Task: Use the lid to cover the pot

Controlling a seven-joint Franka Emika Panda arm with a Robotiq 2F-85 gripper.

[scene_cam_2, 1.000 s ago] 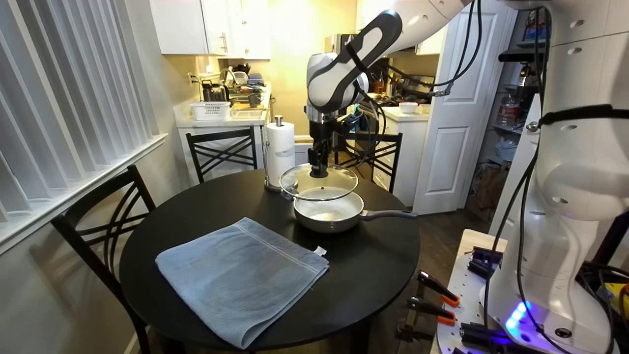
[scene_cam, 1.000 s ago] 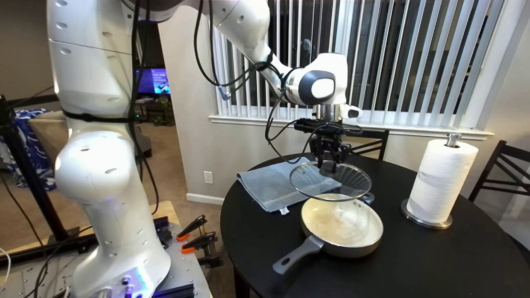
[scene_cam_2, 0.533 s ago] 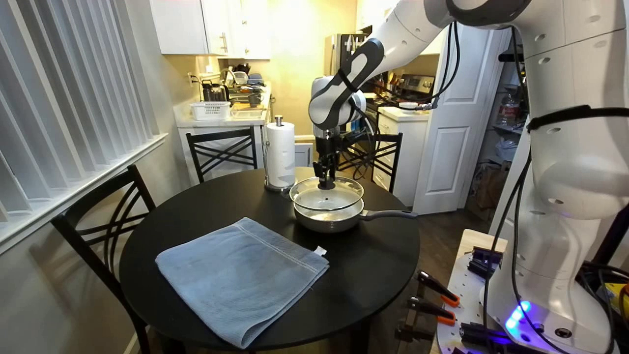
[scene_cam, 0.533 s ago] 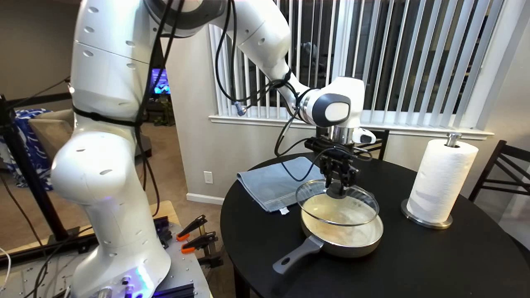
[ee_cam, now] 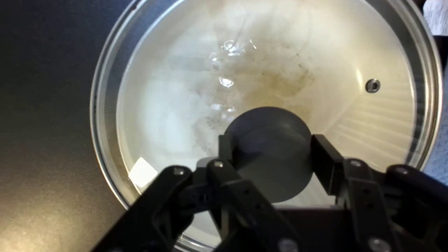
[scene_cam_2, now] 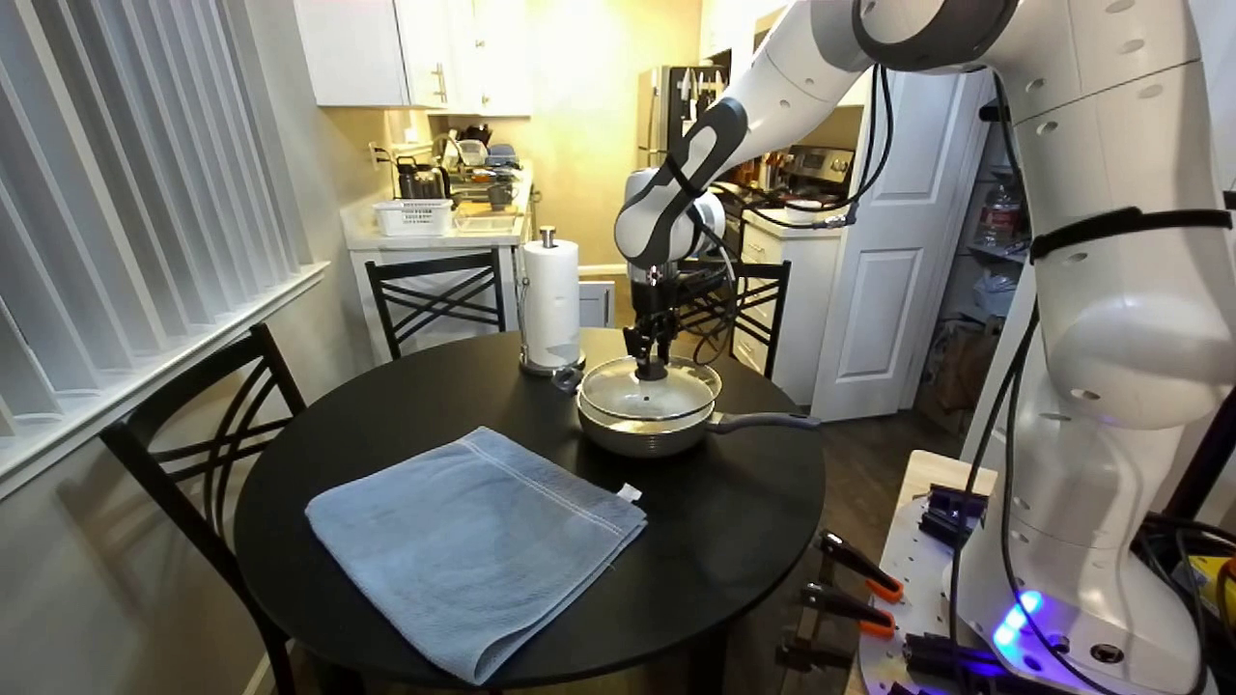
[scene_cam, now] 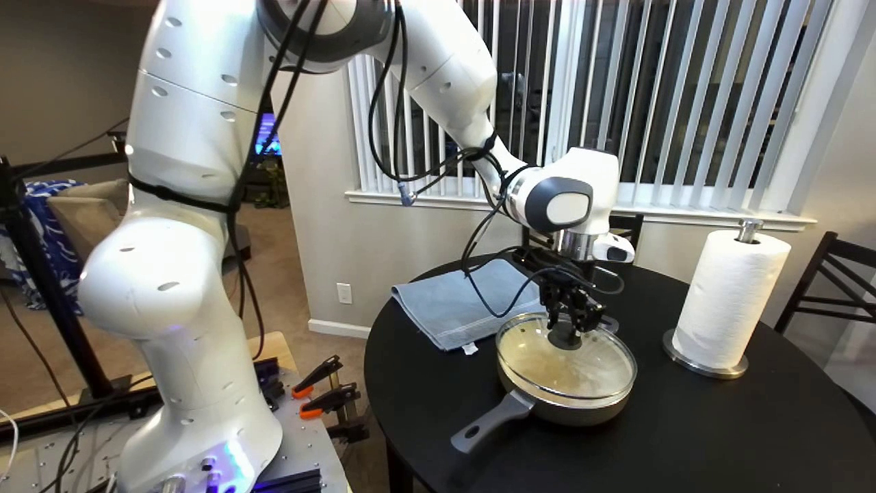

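lowering the lid [scene_cam: 567, 364] over our pot [scene_cam: 580, 415]
it has sunk right down to the pot, contact unclear; our gripper [ee_cam: 271, 152] pinches the lid's knob [ee_cam: 274, 175], so we judge only seating and letting go remain.

One lid [scene_cam: 565, 366], one pot [scene_cam_2: 645, 443], one cloth [scene_cam_2: 473, 545] (three chairs [scene_cam_2: 193, 379])

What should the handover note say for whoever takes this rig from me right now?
Gripper: closed on the knob of the lid.
Lid: over the pan, roughly lined up; the views don't settle whether its rim is seated all round.
Pan: on the table.
Done: lid gripped and positioned over the pan.
Left: probably ease the lid down if there is a gap, then open the gripper and lift clear.
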